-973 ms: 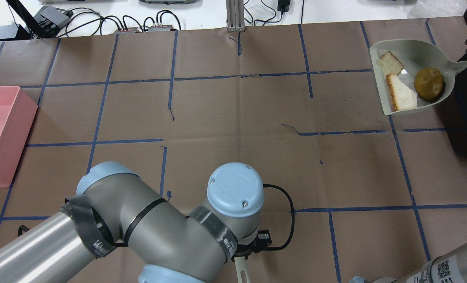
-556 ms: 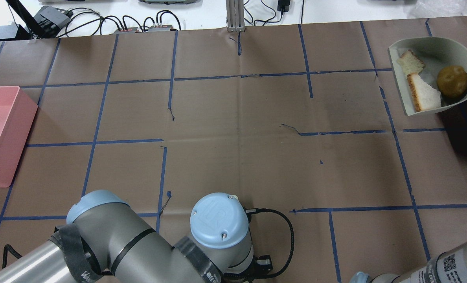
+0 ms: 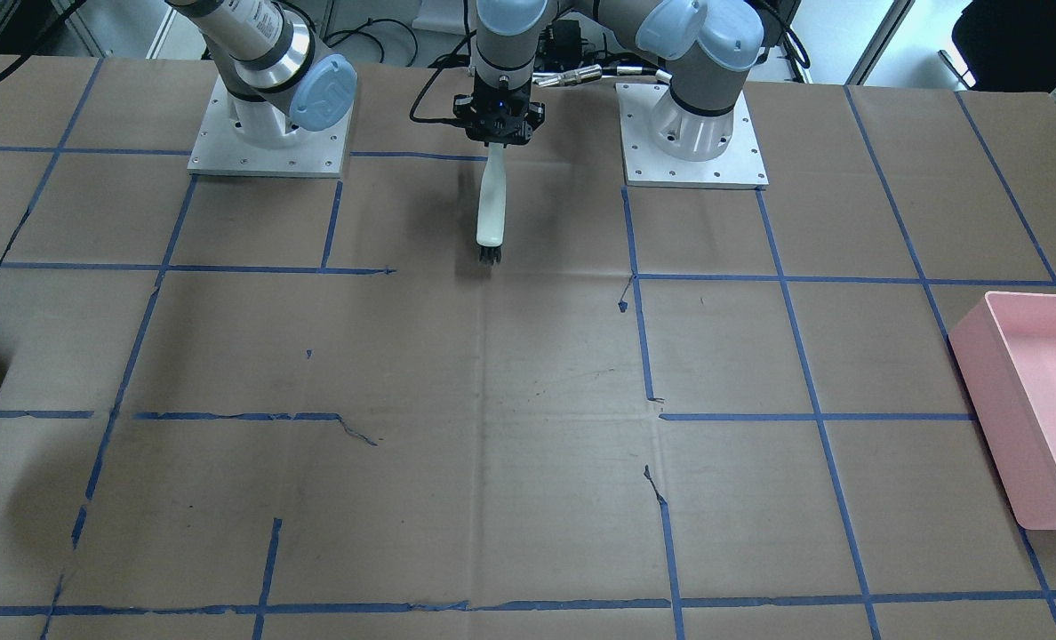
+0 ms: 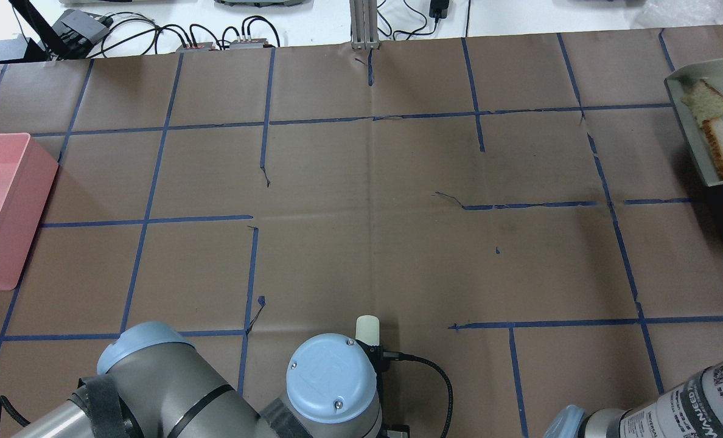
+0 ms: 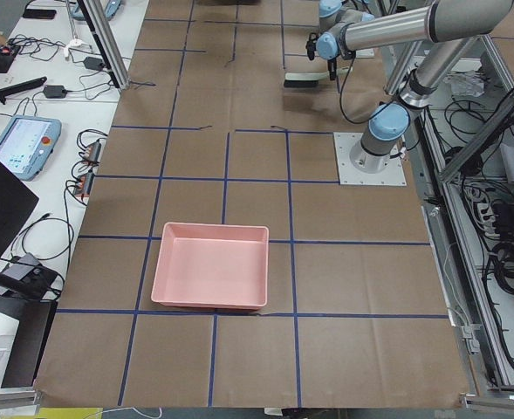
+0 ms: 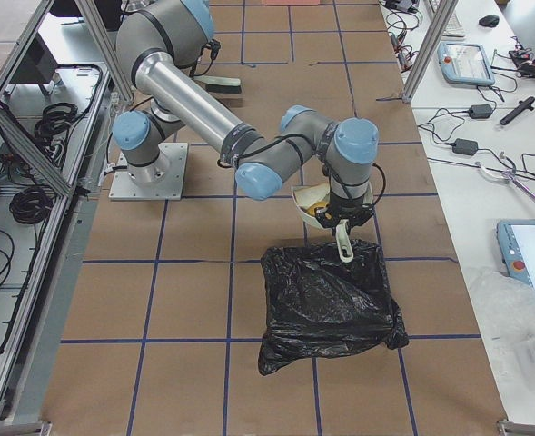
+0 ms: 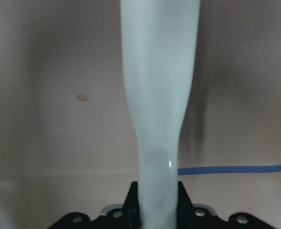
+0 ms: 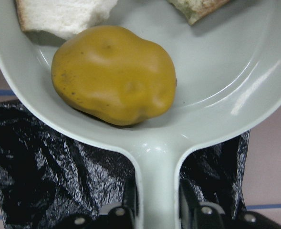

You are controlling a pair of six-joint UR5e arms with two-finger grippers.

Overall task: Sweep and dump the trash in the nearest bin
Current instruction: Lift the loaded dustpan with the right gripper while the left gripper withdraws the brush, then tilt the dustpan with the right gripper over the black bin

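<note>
Faint "UR" mark on the blue joint cap [image 4: 331, 375] of the left arm [image 4: 167, 389] at the bench's robot-side edge, sticker [image 4: 711, 389] with QR code and print beginning "UNIVERSAL" on the right arm [image 4: 647, 420] at that edge's right corner, remaining print was too small to read.

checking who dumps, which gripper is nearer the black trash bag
Right. The right gripper holds the dustpan by its handle over the black trash bag. The left gripper holds the brush near the robot's base, mid-table, far from it.
</note>
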